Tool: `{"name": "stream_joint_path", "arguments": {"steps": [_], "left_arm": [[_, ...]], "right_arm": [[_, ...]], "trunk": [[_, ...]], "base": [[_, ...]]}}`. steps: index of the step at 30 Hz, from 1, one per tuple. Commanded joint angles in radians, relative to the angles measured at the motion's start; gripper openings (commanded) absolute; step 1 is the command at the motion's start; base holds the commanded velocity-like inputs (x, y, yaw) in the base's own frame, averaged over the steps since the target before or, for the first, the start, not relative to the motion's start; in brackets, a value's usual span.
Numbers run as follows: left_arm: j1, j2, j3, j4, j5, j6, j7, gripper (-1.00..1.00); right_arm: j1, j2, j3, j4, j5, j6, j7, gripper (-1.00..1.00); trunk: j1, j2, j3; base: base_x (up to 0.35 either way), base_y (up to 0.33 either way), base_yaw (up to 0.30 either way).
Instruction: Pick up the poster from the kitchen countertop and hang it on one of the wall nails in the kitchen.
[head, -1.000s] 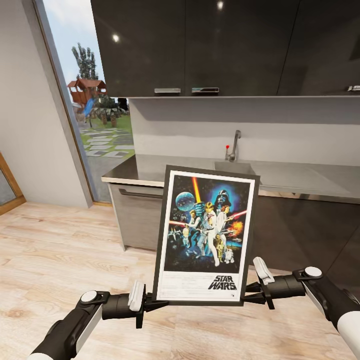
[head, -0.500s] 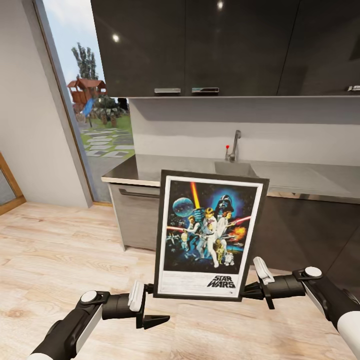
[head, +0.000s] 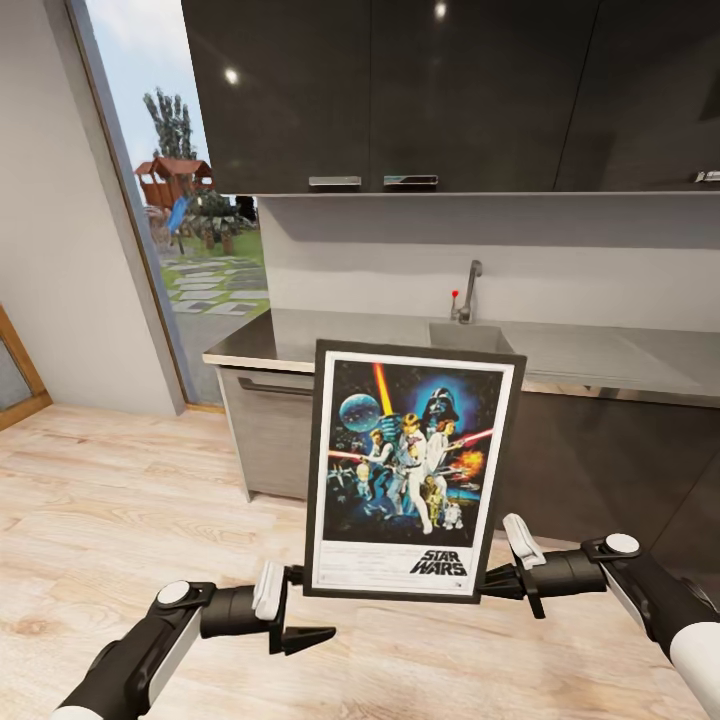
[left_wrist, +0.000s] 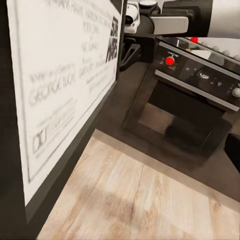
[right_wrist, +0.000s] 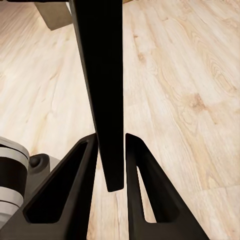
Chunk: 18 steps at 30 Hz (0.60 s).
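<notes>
I hold the poster (head: 408, 470) upright in the air in front of the kitchen countertop (head: 290, 342), its Star Wars artwork facing my head camera. My right gripper (head: 490, 582) is shut on its lower right frame edge. In the right wrist view that black edge (right_wrist: 105, 75) sits pinched between the two fingers (right_wrist: 75, 175). My left gripper (head: 310, 605) is open at the lower left corner, one finger below the frame and apart from it. The left wrist view looks along the poster's white credit strip (left_wrist: 55, 85) toward the right gripper (left_wrist: 132, 47). The wall nails are out of view.
A steel sink (head: 470, 335) and tap (head: 468, 290) are set in the counter, under dark upper cabinets (head: 400, 90). A tall window (head: 180, 200) stands at the left beside a grey wall. Wooden floor lies below. An oven front (left_wrist: 195, 85) faces the left wrist camera.
My left gripper opened and let go of the poster's lower left corner. The poster swung a little to the left and stands straighter, held by the right gripper alone.
</notes>
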Motion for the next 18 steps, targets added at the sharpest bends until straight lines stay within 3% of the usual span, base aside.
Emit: {"name": "stream_joint_path", "arguments": {"steps": [1, 6, 10, 12, 13, 15, 18], "left_arm": [[-0.001, 0.002, -0.002, 0.001, 0.006, -0.002, 0.0, 1.0], [-0.001, 0.016, 0.023, 0.0, 0.007, -0.002, -0.003, 1.0], [-0.001, 0.043, 0.053, 0.0, 0.006, -0.002, -0.038, 1.0], [-0.001, 0.056, 0.104, 0.002, 0.005, -0.002, -0.091, 1.0], [-0.001, 0.061, 0.156, 0.006, 0.003, -0.003, -0.12, 1.0], [-0.001, 0.069, 0.203, 0.01, 0.002, -0.003, -0.143, 1.0], [-0.001, 0.091, 0.241, 0.013, 0.001, -0.003, -0.181, 1.0]], "right_arm": [[-0.001, -0.001, 0.007, 0.001, -0.009, -0.007, 0.0, -1.0], [-0.001, -0.002, 0.006, 0.001, -0.009, -0.006, 0.0, -1.0], [-0.001, -0.002, 0.006, 0.001, -0.009, -0.006, 0.0, -1.0], [-0.001, -0.002, 0.006, 0.001, -0.009, -0.006, 0.0, -1.0], [-0.001, -0.002, 0.006, 0.001, -0.009, -0.007, 0.0, -1.0], [-0.001, -0.002, 0.006, 0.001, -0.008, -0.007, 0.0, -1.0], [-0.001, -0.002, 0.006, 0.001, -0.009, -0.006, 0.0, -1.0]], "trunk": [[0.0, -0.001, -0.001], [0.0, -0.001, -0.001], [0.0, -0.001, -0.001], [0.0, -0.001, -0.001], [0.0, -0.001, -0.001], [0.0, -0.001, -0.001], [0.0, -0.001, -0.001]], "base": [[0.0, 0.0, 0.0], [0.0, 0.0, 0.0], [0.0, 0.0, 0.0], [0.0, 0.0, 0.0], [0.0, 0.0, 0.0], [0.0, 0.0, 0.0], [0.0, 0.0, 0.0]]}}
